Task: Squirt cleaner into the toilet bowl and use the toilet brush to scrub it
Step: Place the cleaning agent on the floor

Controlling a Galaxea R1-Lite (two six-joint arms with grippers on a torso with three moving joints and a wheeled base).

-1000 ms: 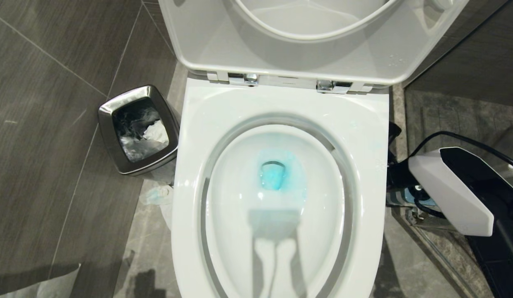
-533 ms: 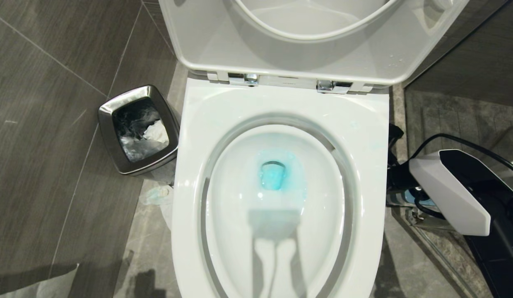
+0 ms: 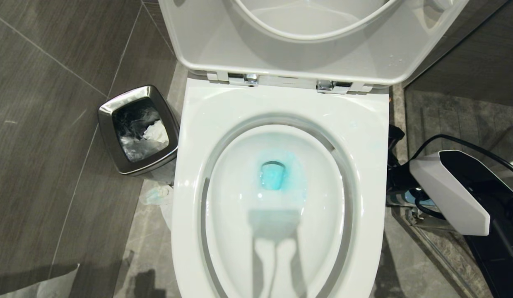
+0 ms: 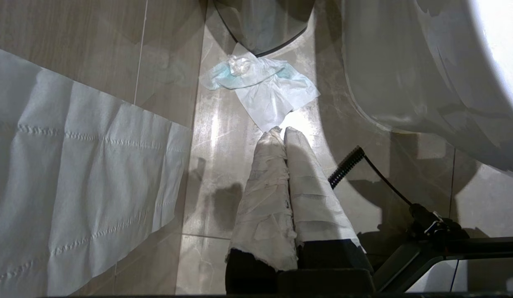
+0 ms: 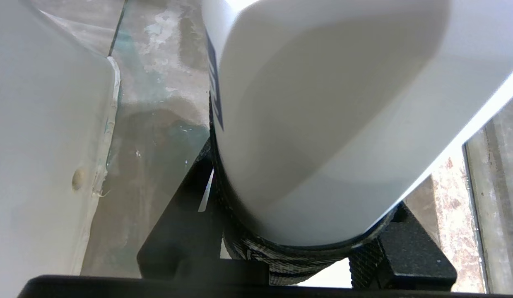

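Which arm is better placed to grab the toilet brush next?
Right. Its arm sits beside the blue-topped brush holder right of the toilet bowl; the left hand hangs shut over floor paper opposite.

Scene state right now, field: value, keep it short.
toilet bowl: lid up
cleaner: turquoise, tinting the water at the drain
toilet brush: not in view
left gripper: shut, above floor near crumpled tissue
right gripper: closed on a white object, beside the bowl
waste bin: left of the bowl
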